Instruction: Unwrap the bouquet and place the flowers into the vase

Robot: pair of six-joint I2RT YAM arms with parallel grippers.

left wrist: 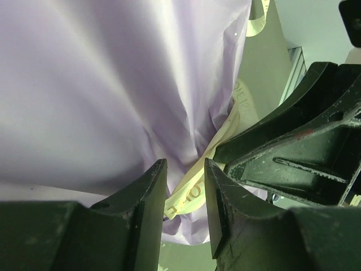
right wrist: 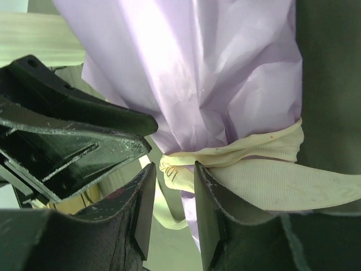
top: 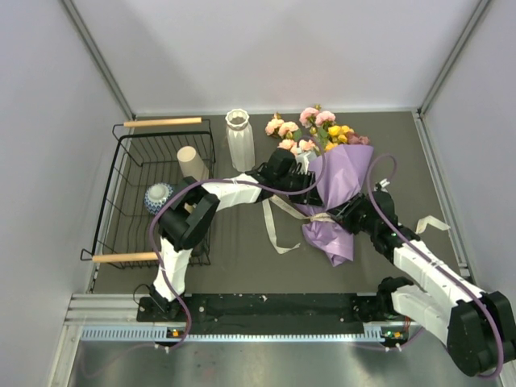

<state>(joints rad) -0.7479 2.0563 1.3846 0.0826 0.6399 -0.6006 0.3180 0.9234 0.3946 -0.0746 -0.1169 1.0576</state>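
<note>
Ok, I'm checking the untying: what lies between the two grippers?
The cream ribbon, tied round the neck of the lilac wrap, lies between the left gripper and the right gripper. Both wrist views show it.

Top camera looks down; both wrist cameras closely share the ribbon (left wrist: 189, 195)

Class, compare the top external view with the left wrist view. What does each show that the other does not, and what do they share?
Only the top external view shows the vase, the flowers, and the wire basket holding a beige cup and a blue-patterned bowl.

Only the left wrist view shows, close up, the cream ribbon lying in the gap between the fingers of the left claw, and lettering on that ribbon.

Both show the lilac wrap cinched by the ribbon, with the right claw beside it.
</note>
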